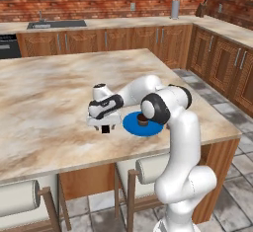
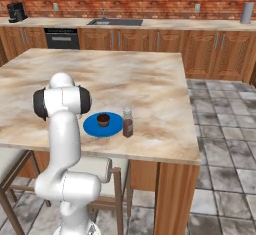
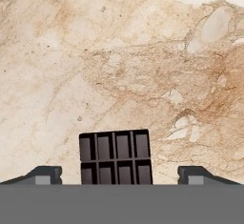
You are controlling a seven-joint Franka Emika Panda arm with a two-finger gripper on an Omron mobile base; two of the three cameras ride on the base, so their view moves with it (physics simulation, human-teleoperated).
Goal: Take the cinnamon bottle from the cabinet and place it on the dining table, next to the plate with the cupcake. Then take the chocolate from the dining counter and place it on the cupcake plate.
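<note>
While we hovered low over the counter (image 1: 49, 93), the gripper (image 3: 119, 175) hung with its jaws spread wide, one fingertip on each side of the chocolate (image 3: 116, 157) and neither touching it, so nothing was held. The chocolate lay flat on the marble near the counter's front edge, just beside the blue plate (image 2: 92, 126) that carried the cupcake (image 2: 103, 120). The bottle (image 2: 128, 122) already stood upright at the plate's other side, toward the front right corner, so we judged the first half of the task done.

The chocolate looked to us like a thin, stiff, ribbed slab, light and not likely to bend, though perhaps brittle under a hard pinch. Because it lay so flat, we judged that the fingers had to come right down to the marble and close on two opposite sides, midway along. A high grip might slide off the top; a skewed one might spin the slab.
</note>
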